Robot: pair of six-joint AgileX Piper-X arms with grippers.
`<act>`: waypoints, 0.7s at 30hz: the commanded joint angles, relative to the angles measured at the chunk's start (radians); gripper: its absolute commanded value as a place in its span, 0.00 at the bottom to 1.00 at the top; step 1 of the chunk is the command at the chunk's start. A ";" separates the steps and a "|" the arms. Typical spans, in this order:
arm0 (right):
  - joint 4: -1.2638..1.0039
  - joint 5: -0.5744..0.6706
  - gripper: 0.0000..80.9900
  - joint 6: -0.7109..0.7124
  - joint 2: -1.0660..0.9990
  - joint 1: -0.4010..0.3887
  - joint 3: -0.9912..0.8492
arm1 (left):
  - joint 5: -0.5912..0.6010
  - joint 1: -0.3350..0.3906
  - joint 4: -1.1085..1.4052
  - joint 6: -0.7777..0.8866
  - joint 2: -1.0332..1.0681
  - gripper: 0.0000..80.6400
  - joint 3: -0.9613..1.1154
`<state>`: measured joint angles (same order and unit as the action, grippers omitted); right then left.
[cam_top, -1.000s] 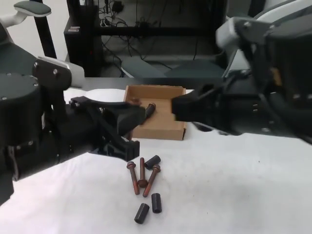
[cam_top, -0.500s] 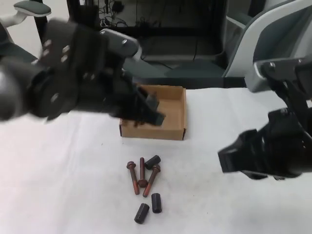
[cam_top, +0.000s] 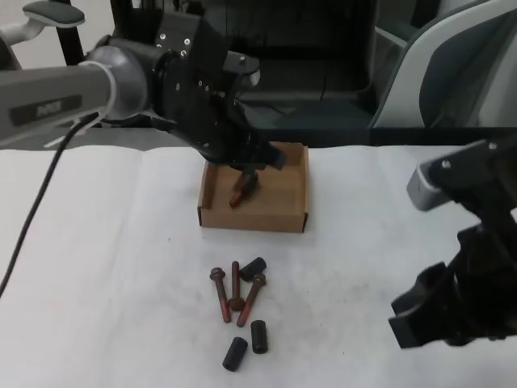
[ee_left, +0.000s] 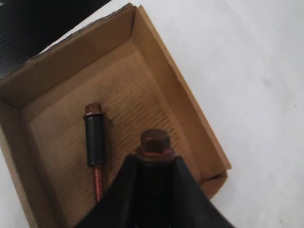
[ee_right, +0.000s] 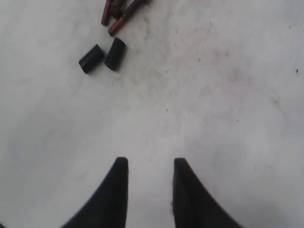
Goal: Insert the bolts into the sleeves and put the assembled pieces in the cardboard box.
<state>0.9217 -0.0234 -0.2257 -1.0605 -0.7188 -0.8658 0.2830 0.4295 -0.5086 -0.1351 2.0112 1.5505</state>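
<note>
Right gripper (ee_right: pixel 150 162): near right, over the bench; my fingers are parted and hold nothing.
Loose sleeves (cam_top: pixel 258 336): near centre, awaiting bolts.
Loose bolts (cam_top: pixel 235 287): just beyond, bunched together.
Cardboard box (cam_top: pixel 254 220): far centre, one finished piece (ee_left: pixel 93 135) lying inside.
Left gripper (ee_left: pixel 154 164): over the box, clamped on a sleeved bolt (ee_left: pixel 153 141), placed to drop it in.

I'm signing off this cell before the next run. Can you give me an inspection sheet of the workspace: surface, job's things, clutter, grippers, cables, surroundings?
Surface: white bench cover, faint dark specks.
Job's things: cardboard box holds one assembled piece; three loose bolts and three loose sleeves lie on the cover, nearer the arms than the box.
Clutter: nothing seen.
Grippers: left gripper shut on a second assembled piece above the box; right gripper open, holding nothing, above bare cover.
Cables: one black cable hangs below the left arm.
Surroundings: dark rack behind the bench.
</note>
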 commanded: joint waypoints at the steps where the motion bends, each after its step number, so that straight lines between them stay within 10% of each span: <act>1: 0.003 0.004 0.41 0.009 0.008 0.004 0.021 | -0.013 -0.013 -0.012 0.001 0.039 0.02 0.051; 21: -0.027 0.015 0.41 0.009 0.008 0.004 0.025 | -0.006 -0.035 0.050 0.025 0.194 0.02 0.112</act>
<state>0.9051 -0.0195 -0.2257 -1.0605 -0.7188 -0.8402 0.2780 0.3959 -0.4860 -0.1140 2.2129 1.6473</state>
